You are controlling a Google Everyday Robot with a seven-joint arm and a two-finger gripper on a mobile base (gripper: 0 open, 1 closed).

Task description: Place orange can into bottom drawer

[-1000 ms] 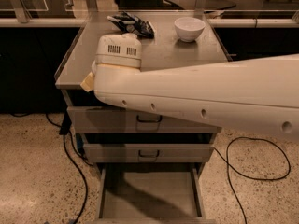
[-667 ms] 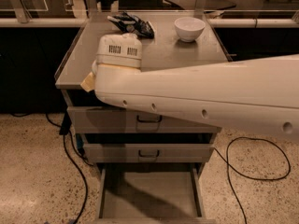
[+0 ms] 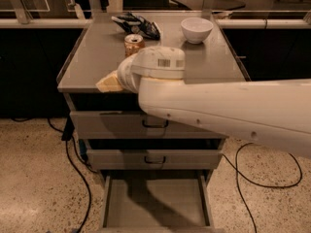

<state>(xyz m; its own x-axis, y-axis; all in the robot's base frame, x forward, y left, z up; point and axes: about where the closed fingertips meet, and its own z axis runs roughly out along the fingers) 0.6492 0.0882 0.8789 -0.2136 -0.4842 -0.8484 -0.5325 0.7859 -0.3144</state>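
A: Which step is in hand?

B: The reach, I'd judge. The can (image 3: 133, 43) stands on the table (image 3: 87, 67), unheld. The drawer (image 3: 160, 210) at the foot of the cabinet is already pulled out, its grey floor showing.

A: Where's the gripper?

B: The gripper (image 3: 109, 82) shows only as a tan tip poking out from under the white wrist at the table's front edge. It sits at about 7 o'clock from the can and apart from it. The wrist hides the rest, so I cannot tell whether it is spread or closed.

A: What does the next move call for?

B: Travel toward 1 o'clock, straddle the can at its sides, close on it and lift. Then carry it back toward 6 o'clock and down past the 2 upper drawers (image 3: 155, 125), both shut, into the drawer.

A: Anything in the way?

B: A dark packet (image 3: 141, 25), probably a snack bag, lies just beside the can at 12 o'clock. A white bowl (image 3: 197, 29) sits at 2 o'clock, apart. An approach from the front should miss both.

A: How does the can look?

B: Small and upright, with an orange-gold label, pale markings and a silver top facing up. It likely has thin walls, so a gentle squeeze should do.
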